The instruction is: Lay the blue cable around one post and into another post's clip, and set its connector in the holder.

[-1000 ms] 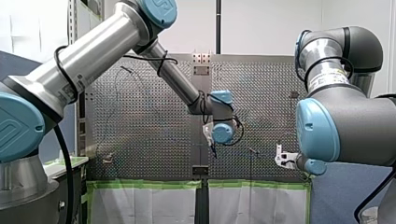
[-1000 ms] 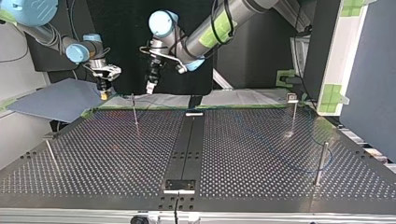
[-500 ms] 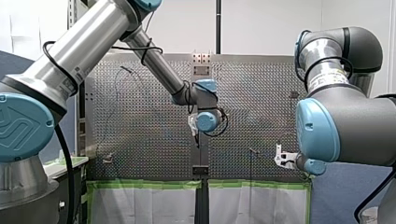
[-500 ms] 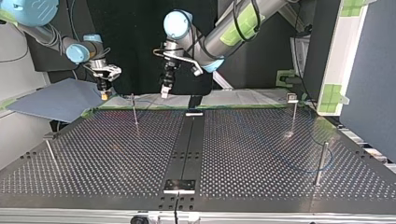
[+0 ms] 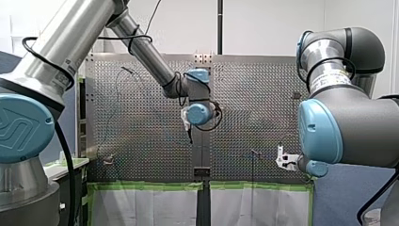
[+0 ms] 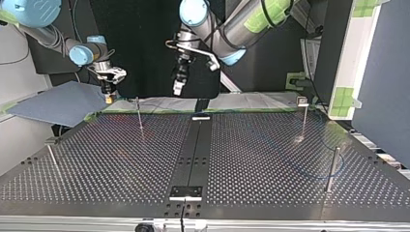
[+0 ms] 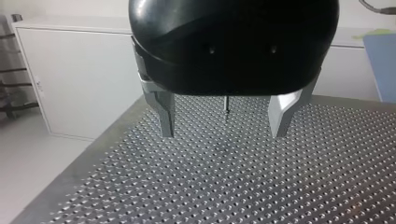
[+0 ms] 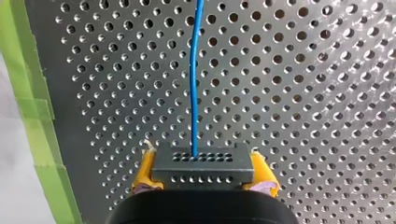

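My right gripper [image 8: 203, 176] has its yellow pads shut on a black connector [image 8: 203, 165]. The blue cable [image 8: 195, 74] leaves the connector and runs straight ahead over the perforated table. In the top view this gripper [image 6: 107, 94] hangs past the table's far left edge, beside a thin post [image 6: 139, 114]. A faint stretch of blue cable [image 6: 316, 176] curves by the post [image 6: 331, 169] at the right. My left gripper [image 7: 223, 133] is open and holds nothing, its metal fingers [image 7: 164, 114] high above the table. It hangs over the far middle in the top view [image 6: 178, 89].
A post with a clip [image 6: 303, 102] stands at the top view's far right, and another post [image 6: 52, 157] at the near left. A black plate [image 6: 186, 192] sits on the centre strip near the front. Green tape [image 8: 35, 107] edges the table, and a blue sheet [image 6: 58, 102] lies by the far left.
My left arm has risen and swung toward the top view's right, the front view's left. My right arm and the connector have stayed in place.
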You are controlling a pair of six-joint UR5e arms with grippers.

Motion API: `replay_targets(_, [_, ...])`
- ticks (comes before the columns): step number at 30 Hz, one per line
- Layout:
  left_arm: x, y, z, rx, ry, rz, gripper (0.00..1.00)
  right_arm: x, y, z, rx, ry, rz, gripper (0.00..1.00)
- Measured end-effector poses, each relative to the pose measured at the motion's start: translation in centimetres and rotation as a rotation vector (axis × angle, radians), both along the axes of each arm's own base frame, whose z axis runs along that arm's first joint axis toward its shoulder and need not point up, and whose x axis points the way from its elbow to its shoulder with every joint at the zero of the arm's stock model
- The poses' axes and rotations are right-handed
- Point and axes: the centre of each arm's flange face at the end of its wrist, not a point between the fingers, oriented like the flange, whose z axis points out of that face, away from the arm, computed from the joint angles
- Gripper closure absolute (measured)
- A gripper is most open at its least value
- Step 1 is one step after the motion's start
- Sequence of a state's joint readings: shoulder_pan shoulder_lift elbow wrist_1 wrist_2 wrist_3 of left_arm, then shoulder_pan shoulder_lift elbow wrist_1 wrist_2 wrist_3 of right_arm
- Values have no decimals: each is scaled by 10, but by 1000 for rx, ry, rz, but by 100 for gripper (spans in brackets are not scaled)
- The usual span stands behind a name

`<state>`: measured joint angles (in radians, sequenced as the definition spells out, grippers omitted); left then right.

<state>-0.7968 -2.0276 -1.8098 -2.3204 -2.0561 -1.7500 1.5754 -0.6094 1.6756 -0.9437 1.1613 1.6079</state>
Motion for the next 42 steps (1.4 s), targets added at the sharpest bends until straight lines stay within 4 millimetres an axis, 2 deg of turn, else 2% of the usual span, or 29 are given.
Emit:
replay_targets(11, [-29,30,20,-11,-12,-1,0,2,1,-1,2,0,3,99])
replay_targets(22, [-58,59,32,-7,-14,0,0,2,0,-1,1,0,4,99])
replay_targets(42, [-109,106,-30,82,81,-46,0,5,0,-2,4,1,7,99])
